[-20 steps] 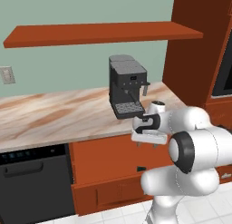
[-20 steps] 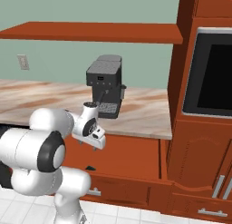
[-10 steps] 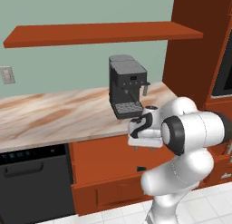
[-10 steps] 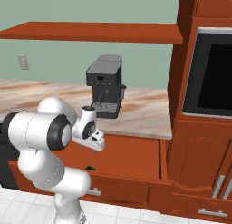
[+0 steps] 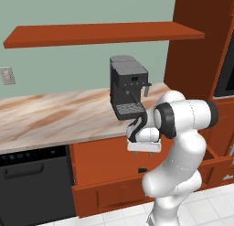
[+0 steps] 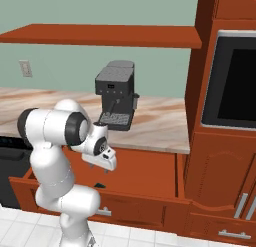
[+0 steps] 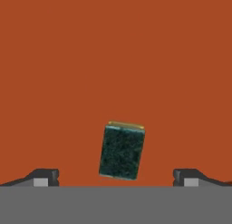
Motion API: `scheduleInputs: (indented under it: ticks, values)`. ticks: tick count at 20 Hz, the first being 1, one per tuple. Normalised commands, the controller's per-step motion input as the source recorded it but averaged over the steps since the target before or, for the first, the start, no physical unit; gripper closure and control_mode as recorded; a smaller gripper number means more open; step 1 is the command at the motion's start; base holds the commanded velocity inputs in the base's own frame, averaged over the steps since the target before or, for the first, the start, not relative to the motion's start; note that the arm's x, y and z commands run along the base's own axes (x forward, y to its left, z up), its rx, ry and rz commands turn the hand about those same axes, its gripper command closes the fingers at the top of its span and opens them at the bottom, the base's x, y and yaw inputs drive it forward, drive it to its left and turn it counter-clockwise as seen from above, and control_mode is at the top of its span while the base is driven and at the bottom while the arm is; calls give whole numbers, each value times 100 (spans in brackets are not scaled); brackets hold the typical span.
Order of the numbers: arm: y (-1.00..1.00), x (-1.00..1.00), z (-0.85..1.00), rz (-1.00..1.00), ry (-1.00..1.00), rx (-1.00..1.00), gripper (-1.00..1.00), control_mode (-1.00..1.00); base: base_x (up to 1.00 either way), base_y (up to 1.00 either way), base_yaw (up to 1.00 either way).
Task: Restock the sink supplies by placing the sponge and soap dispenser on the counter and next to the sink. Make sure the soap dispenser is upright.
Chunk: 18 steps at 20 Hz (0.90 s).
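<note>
The sponge (image 7: 122, 150) lies flat, dark green face up with a yellow edge showing, slightly askew on a red-brown drawer floor (image 7: 113, 60) below the counter (image 5: 55, 117).

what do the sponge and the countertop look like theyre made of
The sponge: its dark green face looks rough and speckled, like an abrasive scouring pad, with a thin yellow strip at one edge, probably soft foam. The counter: a smooth beige slab with brown-orange veins, marble-like; as a rendering, it could equally be laminate.

White arm (image 5: 183, 124) bent over open drawer (image 5: 215, 158); coffee machine (image 5: 128, 85) on counter (image 5: 55, 117) under shelf (image 5: 100, 34).
</note>
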Motion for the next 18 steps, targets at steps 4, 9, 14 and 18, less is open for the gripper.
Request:
scheduleInputs:
  ticks: [4, 9, 14, 18]
  values:
    - [0, 8, -41, 0, 4, -1, -100, -100, 0, 0, 0]
    - [0, 0, -1, 0, 0, 0, -100, -100, 0, 0, 0]
    - [0, 0, -19, 0, 0, 0, -100, -100, 0, 0, 0]
    - [0, 0, -26, 0, 2, 0, -100, -100, 0, 0, 0]
